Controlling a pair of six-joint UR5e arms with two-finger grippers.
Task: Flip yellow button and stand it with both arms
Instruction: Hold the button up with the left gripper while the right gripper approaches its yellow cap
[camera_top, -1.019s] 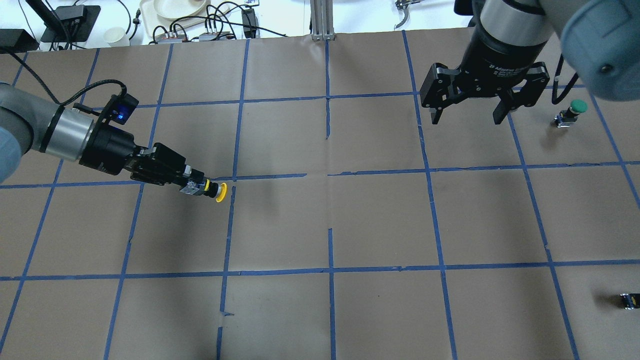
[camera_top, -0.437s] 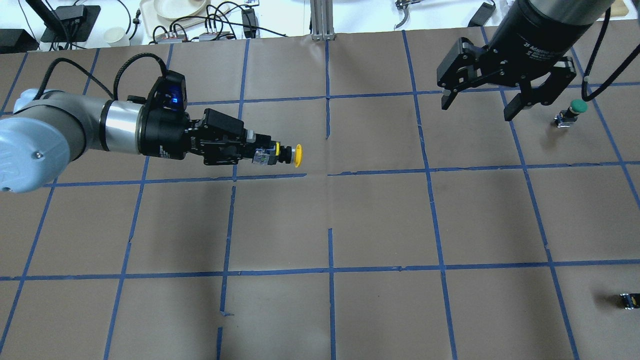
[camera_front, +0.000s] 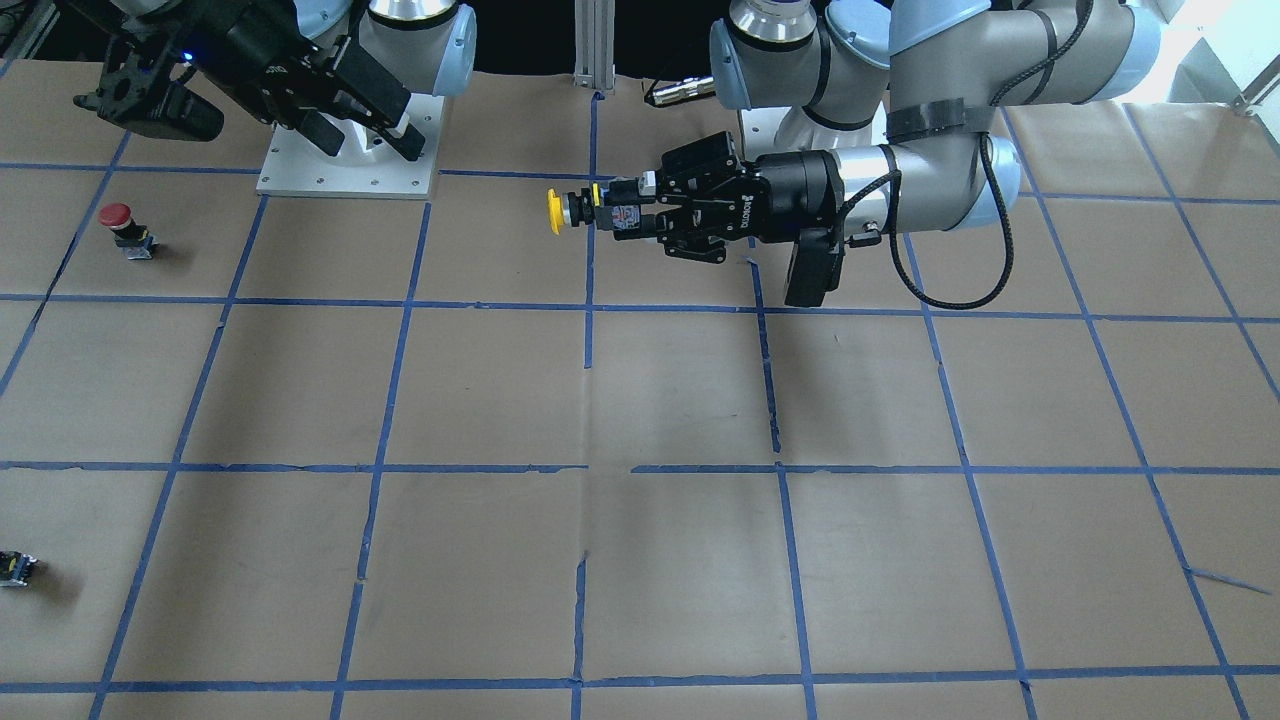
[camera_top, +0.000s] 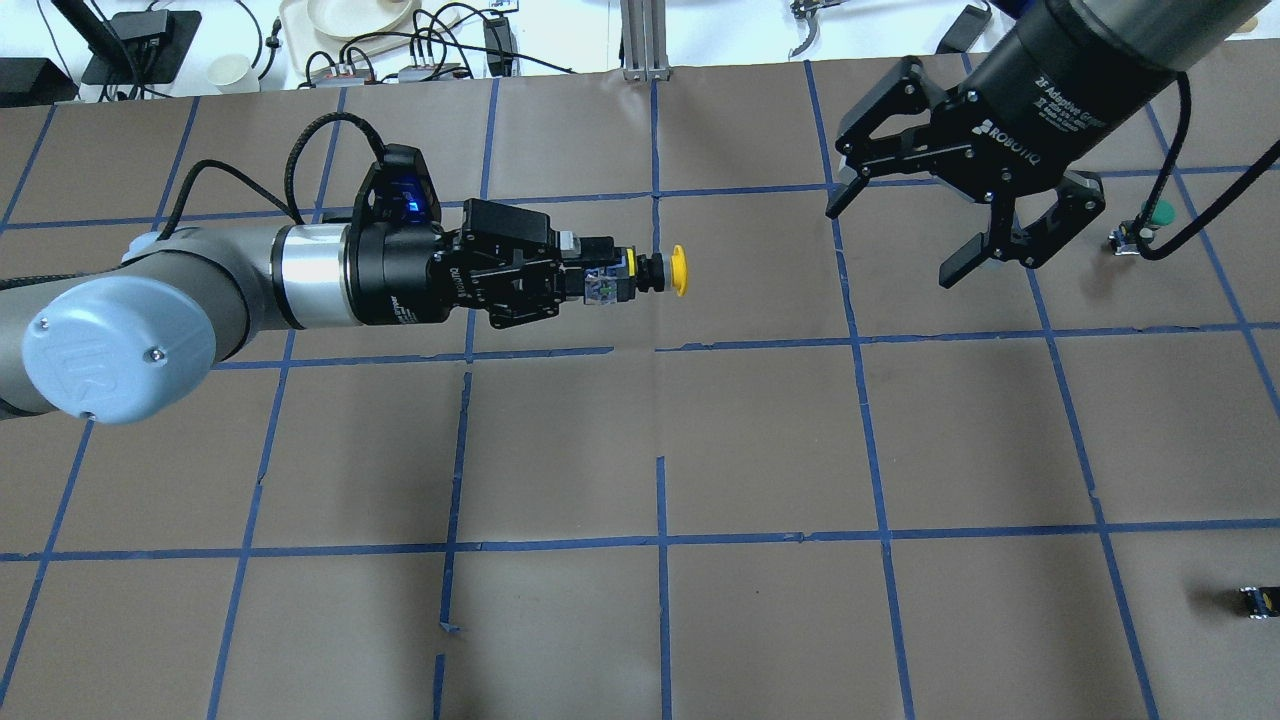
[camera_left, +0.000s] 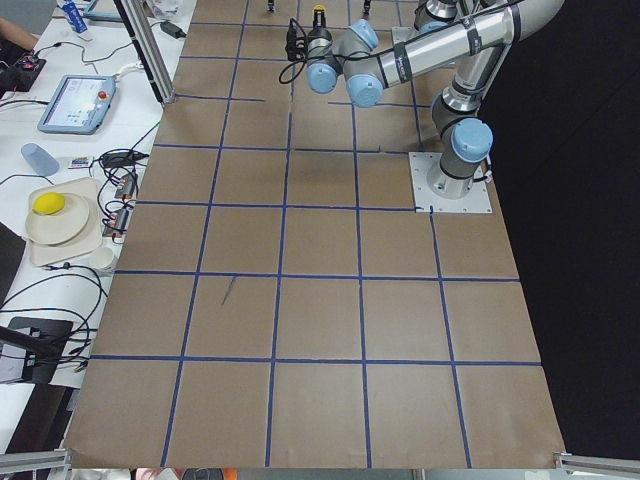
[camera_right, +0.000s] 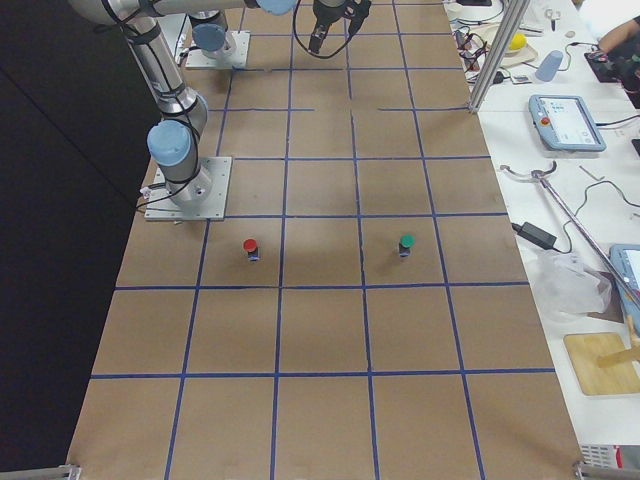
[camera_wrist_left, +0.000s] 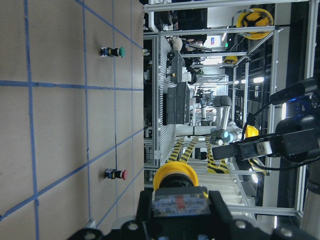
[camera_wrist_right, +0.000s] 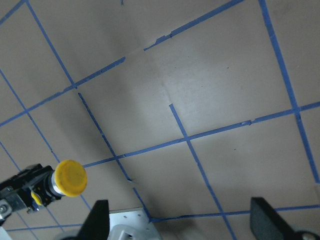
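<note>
Overhead exterior view, from its left side: the left arm reaches in level above the tabletop, and the left claw is clenched on the silver-and-black base of the yellow button. The button is held in the air, lying sideways, with its round cap facing the right arm. Further right, well apart from the cap, the right claw hangs spread wide and holds nothing, its fingers angled down toward the button's side. Beyond it a green-capped button stands upright, partly behind a cable.

The step in hand looks like a hand-over for the flip. The right claw has only the cap and short neck free to grasp, and a round cap can slip or twist between flat fingers. If the left claw lets go before that hold is firm, the button drops and may roll. A close approach could also knock the two claws together, since little of the button sticks out past the left fingers.
</note>
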